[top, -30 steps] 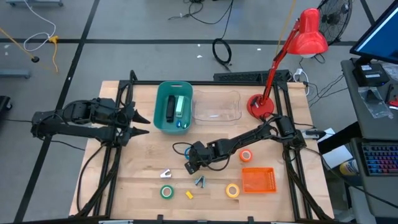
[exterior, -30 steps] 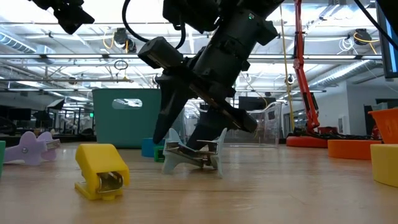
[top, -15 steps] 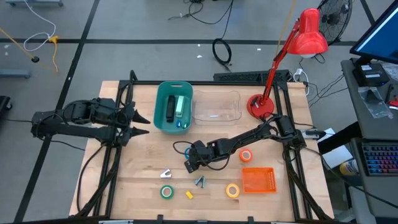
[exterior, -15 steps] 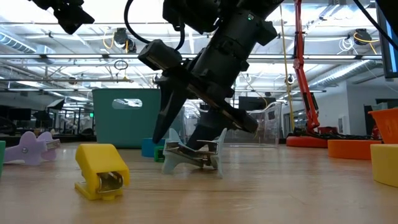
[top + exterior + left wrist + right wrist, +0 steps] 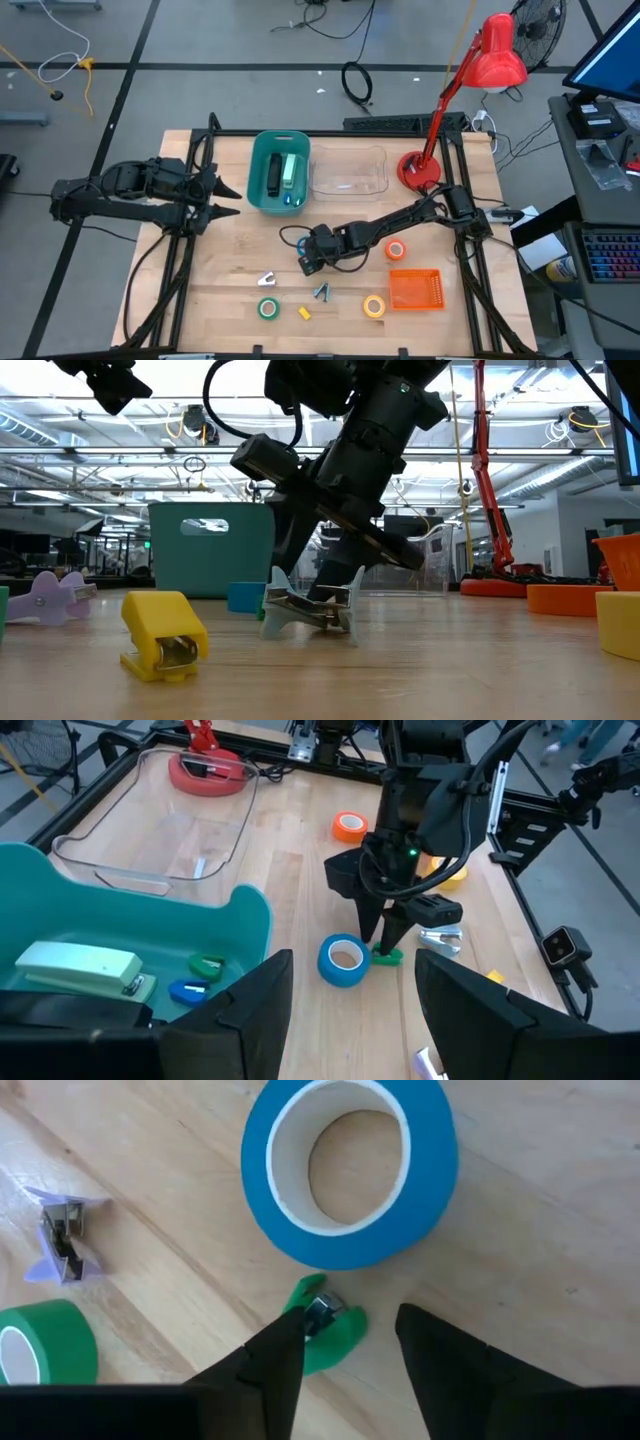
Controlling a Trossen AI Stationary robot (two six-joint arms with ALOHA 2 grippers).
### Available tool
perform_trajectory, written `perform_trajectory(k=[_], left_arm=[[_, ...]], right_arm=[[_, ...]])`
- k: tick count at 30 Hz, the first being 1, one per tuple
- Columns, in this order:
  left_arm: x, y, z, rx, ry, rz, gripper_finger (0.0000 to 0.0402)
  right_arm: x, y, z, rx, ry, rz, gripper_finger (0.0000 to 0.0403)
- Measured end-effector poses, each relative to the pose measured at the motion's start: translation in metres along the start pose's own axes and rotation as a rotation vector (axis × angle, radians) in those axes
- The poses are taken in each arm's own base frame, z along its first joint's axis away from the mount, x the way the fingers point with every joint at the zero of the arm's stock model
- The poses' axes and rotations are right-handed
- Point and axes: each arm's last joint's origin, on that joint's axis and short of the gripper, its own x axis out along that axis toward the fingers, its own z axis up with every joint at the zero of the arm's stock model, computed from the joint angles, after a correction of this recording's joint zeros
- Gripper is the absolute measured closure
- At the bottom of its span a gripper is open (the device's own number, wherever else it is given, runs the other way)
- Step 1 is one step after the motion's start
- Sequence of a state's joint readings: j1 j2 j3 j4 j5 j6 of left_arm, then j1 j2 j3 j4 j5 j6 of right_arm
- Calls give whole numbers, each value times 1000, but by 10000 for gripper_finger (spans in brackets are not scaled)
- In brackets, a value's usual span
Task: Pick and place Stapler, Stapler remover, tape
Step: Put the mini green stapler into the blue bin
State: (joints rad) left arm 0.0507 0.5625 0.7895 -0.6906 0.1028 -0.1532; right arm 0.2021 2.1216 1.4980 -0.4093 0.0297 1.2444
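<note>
My right hand [image 5: 345,1345] was low over the counter [image 5: 230,260], its two fingers open around a small green staple remover [image 5: 325,1330] that lay right beside the blue tape roll [image 5: 350,1170]. My left hand [image 5: 225,190] waited open at the left edge of the counter, near the teal bin [image 5: 262,195] with a stapler [image 5: 80,970] inside. The green tape [image 5: 268,308], yellow tape [image 5: 374,306] and orange tape [image 5: 396,250] lay on the counter.

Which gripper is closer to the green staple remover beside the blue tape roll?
Right. The right gripper sits directly over the green staple remover, a finger on either side, next to the blue tape roll. The left gripper waits at the table's left edge, beyond the teal bin.
</note>
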Motion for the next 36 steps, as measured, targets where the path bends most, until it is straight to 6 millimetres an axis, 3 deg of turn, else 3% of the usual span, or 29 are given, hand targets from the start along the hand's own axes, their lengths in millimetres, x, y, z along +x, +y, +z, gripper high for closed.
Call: perform_trajectory(k=[14,27,36], left_arm=[[0,0,0,-1,-1,0,188],[0,0,0,1,-1,0,188],[0,0,0,0,0,0,188]], right_arm=[[-1,-14,-6,-14,109,-130,312],[-2,-16,-8,-4,141,-146,331],[-2,-18,-8,4,144,-162,372]])
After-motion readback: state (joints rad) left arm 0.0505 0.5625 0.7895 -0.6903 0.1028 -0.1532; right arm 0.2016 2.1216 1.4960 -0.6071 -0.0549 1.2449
